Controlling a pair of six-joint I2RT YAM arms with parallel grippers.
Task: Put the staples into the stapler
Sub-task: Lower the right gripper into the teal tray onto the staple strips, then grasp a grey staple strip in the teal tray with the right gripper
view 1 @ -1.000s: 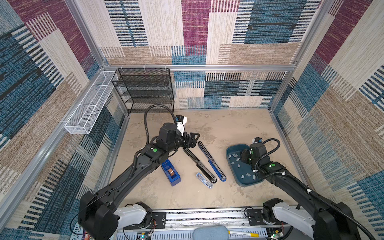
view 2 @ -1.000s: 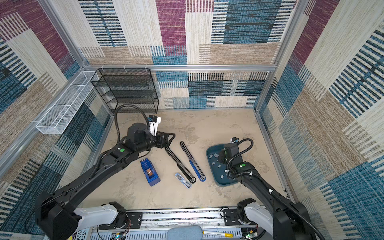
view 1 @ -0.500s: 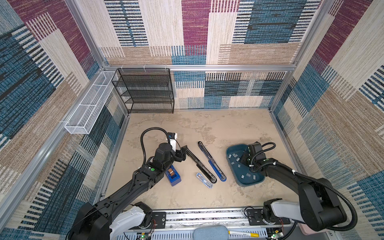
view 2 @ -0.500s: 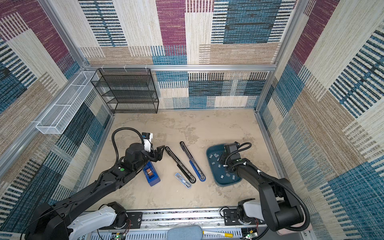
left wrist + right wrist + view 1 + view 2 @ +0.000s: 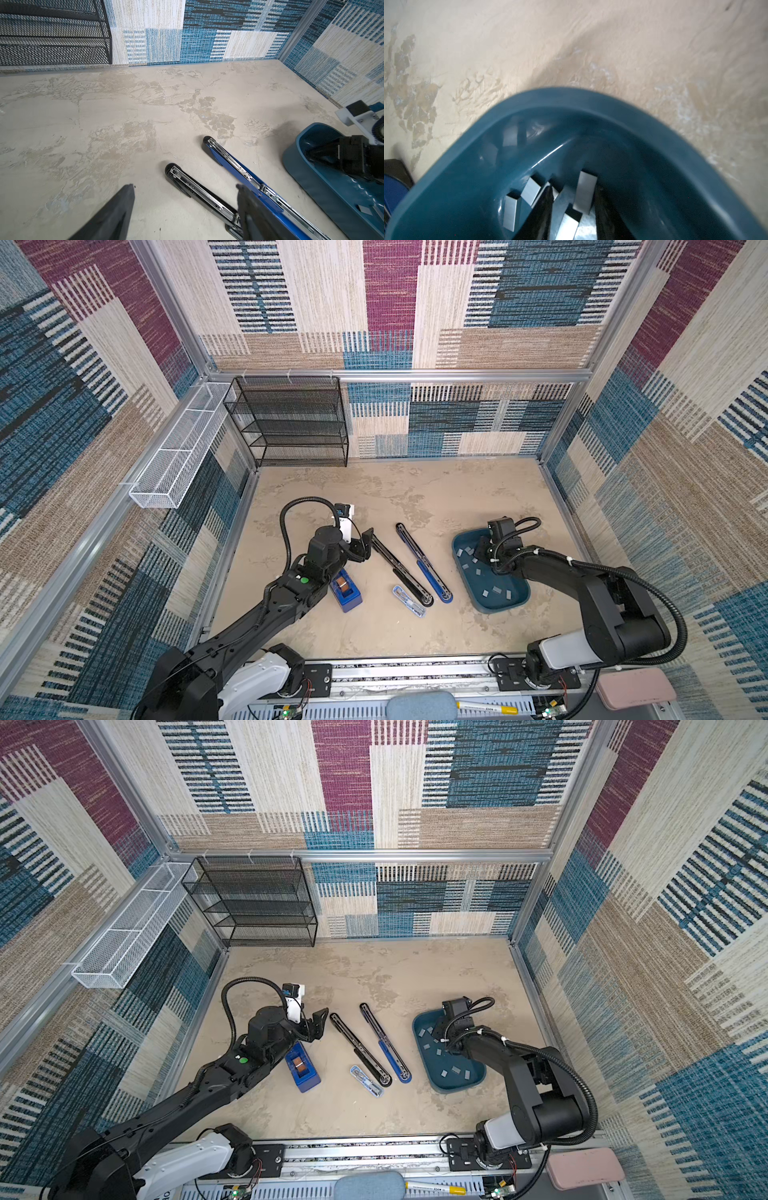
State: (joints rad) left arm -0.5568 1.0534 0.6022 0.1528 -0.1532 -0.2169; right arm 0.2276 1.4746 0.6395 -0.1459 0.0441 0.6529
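Patchwork carpet walls [image 5: 390, 294] box in a mottled beige table [image 5: 415, 497], with a black mesh shelf [image 5: 291, 423] at the back and a white wire basket [image 5: 174, 464] on the side wall.

All the staples [image 5: 496, 590] lie in a teal tray [image 5: 469, 585] on the right of the table, as short grey strips scattered over its floor. The right fingers [image 5: 544, 207] reach down into the tray's far end. In the right wrist view one strip [image 5: 584, 192] stands tilted in the gap between the two dark fingers, another lies lower in the same gap, and two more sit just outside one finger. I cannot tell whether the fingers press on any strip or only flank them.

Left of the tray, a black stapler [image 5: 399, 570] and a blue stapler [image 5: 424, 568] lie folded out flat, side by side, their metal channels up. The left fingers [image 5: 122, 205] are spread wide and hold nothing. They hover at the black stapler's far end, well apart from the staples, and that end shows between them.

A blue box [image 5: 347, 593] and a small clear case [image 5: 409, 601] lie by the staplers' near ends.
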